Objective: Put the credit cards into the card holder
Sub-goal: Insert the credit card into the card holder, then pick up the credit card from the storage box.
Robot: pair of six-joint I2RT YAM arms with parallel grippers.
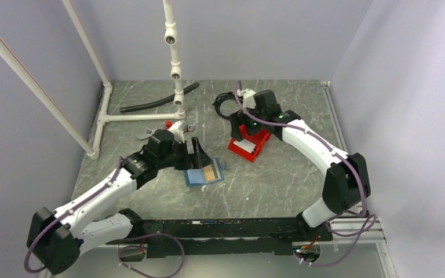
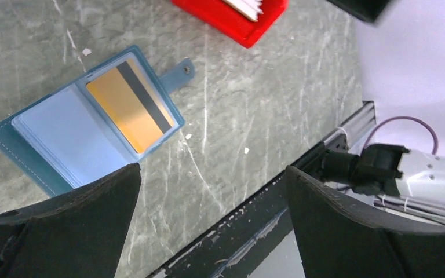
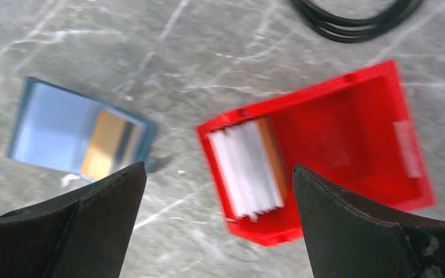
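Card holder (image 2: 64, 139) flat, edges apart from red bin (image 3: 347, 121); left tool (image 2: 212, 171), right tool (image 3: 219, 168) released

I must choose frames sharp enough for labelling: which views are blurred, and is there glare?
Right wrist: blurred, the red bin and its white cards have soft edges. Left wrist: sharp, the stitching of the card holder and the stripe of the tan-orange card read clearly. Top external: even light, no strong glare.

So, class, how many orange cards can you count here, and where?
1 for certain: the orange card lies in the open blue card holder, on its strap side. Others may be hidden in the white card stack in the red bin.
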